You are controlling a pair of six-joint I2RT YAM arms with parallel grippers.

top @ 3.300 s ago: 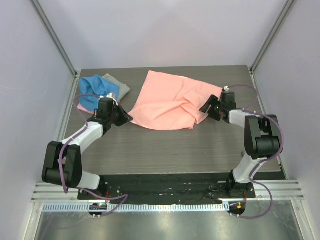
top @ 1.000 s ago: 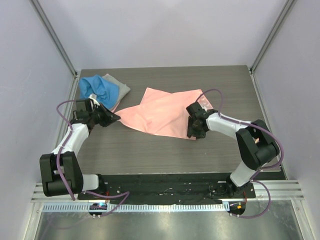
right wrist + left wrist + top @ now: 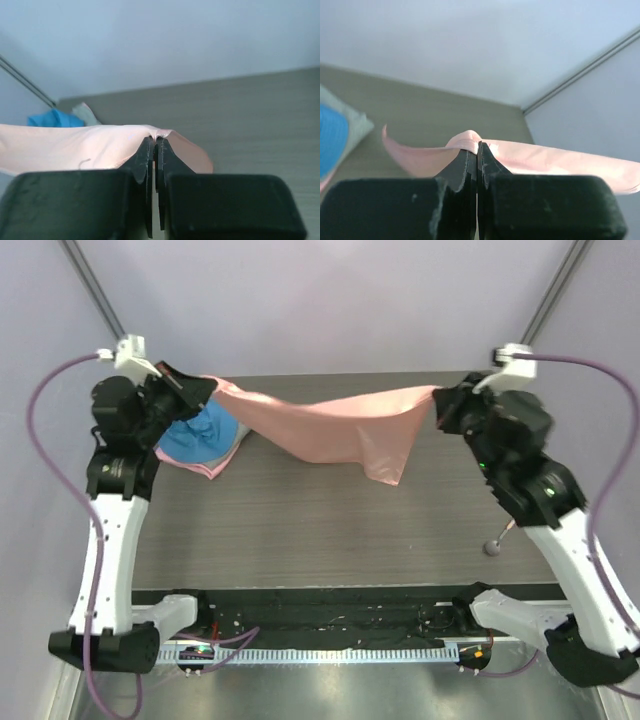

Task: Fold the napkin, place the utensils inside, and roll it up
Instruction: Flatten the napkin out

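Left gripper (image 3: pixel 208 390) and right gripper (image 3: pixel 438 406) each clenched on a corner of the shiny salmon-pink satin napkin (image 3: pixel 340 425). It hangs sagging between them, over the far half of the grey wood-grain worktop (image 3: pixel 330 530). Slim silver-bowled spoon (image 3: pixel 496 542) lies near the right edge.

Robotics lab, white panels (image 3: pixel 320 300), aluminium framing (image 3: pixel 563 270)

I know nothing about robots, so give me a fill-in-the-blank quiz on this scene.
The napkin hangs in the air, pinched at its ends by ____ grippers.
The cloth below the left gripper is coloured ____.
The spoon lies on the table near the ____ arm.
Missing words: two; blue; right.
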